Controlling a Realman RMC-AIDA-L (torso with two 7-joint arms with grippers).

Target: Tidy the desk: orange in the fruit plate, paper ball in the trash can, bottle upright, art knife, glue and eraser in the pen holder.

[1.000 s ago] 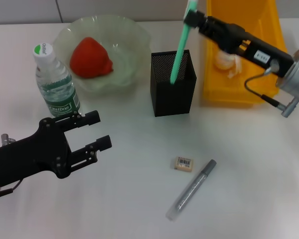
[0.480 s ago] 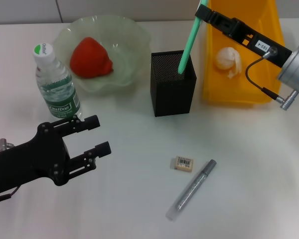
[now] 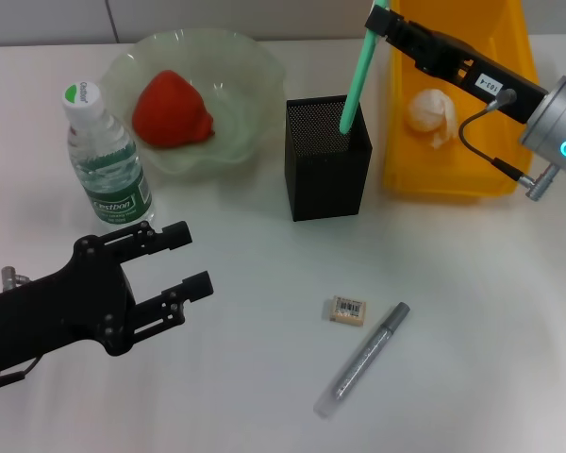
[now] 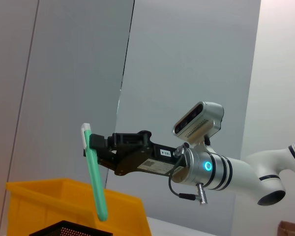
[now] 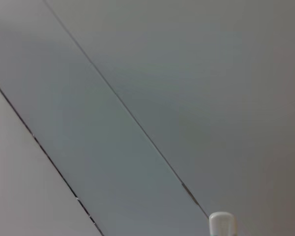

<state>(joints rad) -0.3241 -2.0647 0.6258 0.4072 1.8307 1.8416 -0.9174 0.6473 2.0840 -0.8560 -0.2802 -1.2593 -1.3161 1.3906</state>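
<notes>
The orange is already seen in the fruit plate, the paper ball in the trash can, the bottle upright at 10 o'clock. The right gripper jaws are closed on the green art knife, its tip still above the pen holder. The eraser and glue remain on the surface at 6 o'clock. The left gripper jaws are spread, empty, at 8 o'clock.

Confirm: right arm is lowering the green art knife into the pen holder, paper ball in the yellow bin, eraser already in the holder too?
Not quite. The eraser is not in the pen holder; the head view shows it lying on the desk beside the grey glue stick. The rest holds: the right gripper holds the green art knife over the holder, and the paper ball is in the yellow bin.
</notes>
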